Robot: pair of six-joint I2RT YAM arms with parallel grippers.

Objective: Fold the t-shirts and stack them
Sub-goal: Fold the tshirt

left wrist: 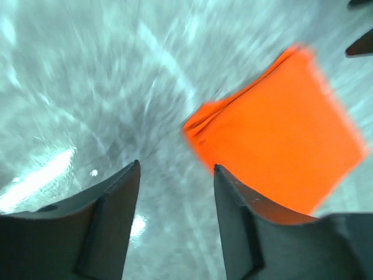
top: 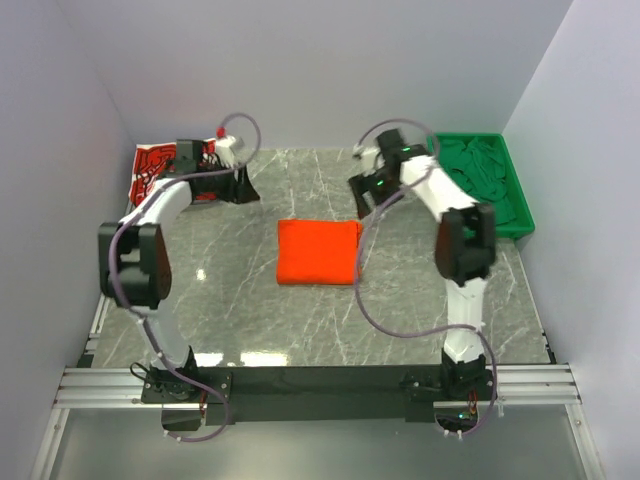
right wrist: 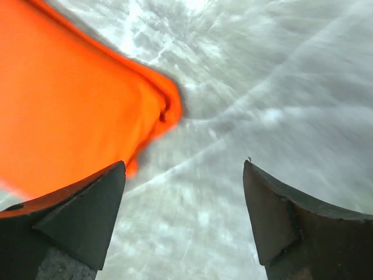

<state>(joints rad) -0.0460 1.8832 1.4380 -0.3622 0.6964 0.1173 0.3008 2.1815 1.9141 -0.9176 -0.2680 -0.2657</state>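
The orange t-shirt (top: 318, 251) lies folded into a square in the middle of the table. It also shows in the left wrist view (left wrist: 280, 125) and the right wrist view (right wrist: 70, 99). The red t-shirt with white print (top: 158, 170) lies at the far left corner, partly hidden by the left arm. My left gripper (top: 243, 186) is open and empty above the table, to the left of and beyond the orange shirt (left wrist: 176, 169). My right gripper (top: 363, 196) is open and empty, just beyond the orange shirt's far right corner (right wrist: 185, 166).
A green tray (top: 521, 205) with dark green cloth in it stands at the far right. White walls close in the table on the left, back and right. Cables loop from both arms over the table.
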